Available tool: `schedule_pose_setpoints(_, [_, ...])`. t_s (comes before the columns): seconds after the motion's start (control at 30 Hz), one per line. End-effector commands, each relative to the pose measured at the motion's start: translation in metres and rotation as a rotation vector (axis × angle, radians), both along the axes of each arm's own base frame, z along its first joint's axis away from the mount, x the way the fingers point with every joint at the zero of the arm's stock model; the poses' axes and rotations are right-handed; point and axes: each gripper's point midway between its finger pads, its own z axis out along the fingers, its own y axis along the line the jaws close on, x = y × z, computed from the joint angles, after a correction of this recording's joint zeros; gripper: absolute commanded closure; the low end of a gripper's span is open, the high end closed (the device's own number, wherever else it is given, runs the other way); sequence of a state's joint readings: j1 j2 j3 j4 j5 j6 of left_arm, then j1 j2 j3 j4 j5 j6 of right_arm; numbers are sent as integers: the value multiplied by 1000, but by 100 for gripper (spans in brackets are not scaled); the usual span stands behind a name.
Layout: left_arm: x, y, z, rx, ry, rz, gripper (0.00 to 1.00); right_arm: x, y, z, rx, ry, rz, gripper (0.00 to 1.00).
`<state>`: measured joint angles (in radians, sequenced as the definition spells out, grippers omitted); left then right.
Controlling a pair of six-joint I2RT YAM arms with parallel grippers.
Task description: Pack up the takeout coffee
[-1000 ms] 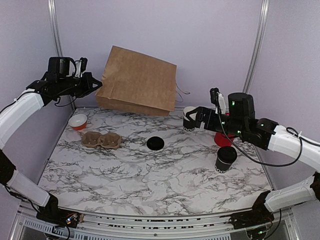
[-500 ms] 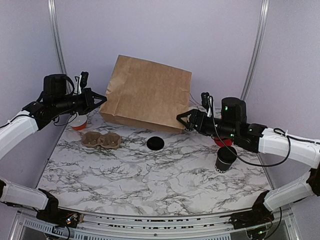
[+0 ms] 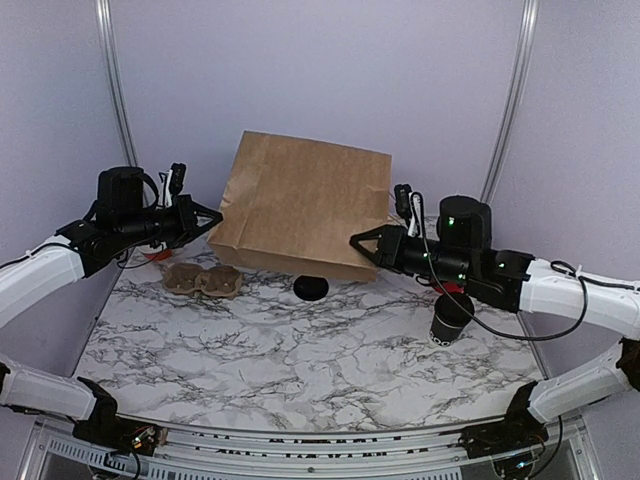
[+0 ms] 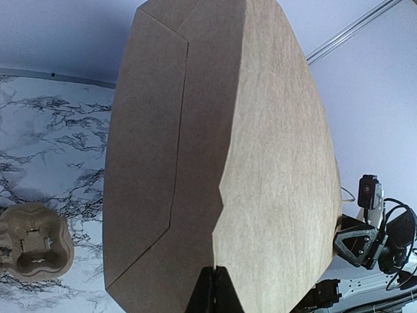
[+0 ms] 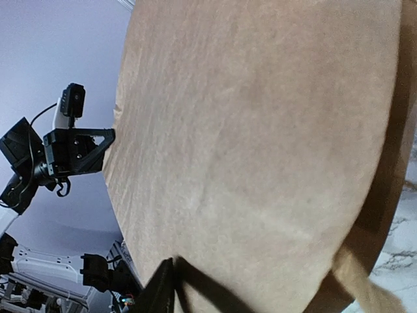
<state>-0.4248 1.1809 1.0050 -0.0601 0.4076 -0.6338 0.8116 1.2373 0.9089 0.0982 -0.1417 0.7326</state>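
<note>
over the table (image 3: 300,340), left gripper (image 3: 215,215) pinches paper bag (image 3: 300,205); right gripper (image 3: 358,241) touches it.

Brown paper bag (image 3: 305,205), upright; left gripper (image 3: 212,216) pinching its left edge, right gripper (image 3: 358,243) at its lower right corner. On marble table (image 3: 300,360): black lid (image 3: 311,287), black cup (image 3: 452,312), cardboard carrier (image 3: 203,280).

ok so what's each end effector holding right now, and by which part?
Only the left grips the brown paper bag: left end effector pinches its left edge, right end effector touches its lower right corner.
</note>
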Motion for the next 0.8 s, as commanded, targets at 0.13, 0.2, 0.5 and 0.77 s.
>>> schedule_pose_setpoints(0.13, [-6, 1, -13, -24, 4, 19, 90, -1, -14, 60, 3, -107, -51, 100])
schedule_pose_setpoints(0.2, [-9, 0, -23, -16, 21, 13, 79, -2, -11, 64, -33, -117, -33, 100])
schedule_pose_setpoints(0.5, [-14, 21, -54, 129, 68, 94, 41, -16, -6, 84, -332, -166, 74, 100])
schedule_pose_setpoints(0.77, [-16, 22, -66, 187, 87, 70, 40, -47, 3, 80, -562, -129, 203, 100])
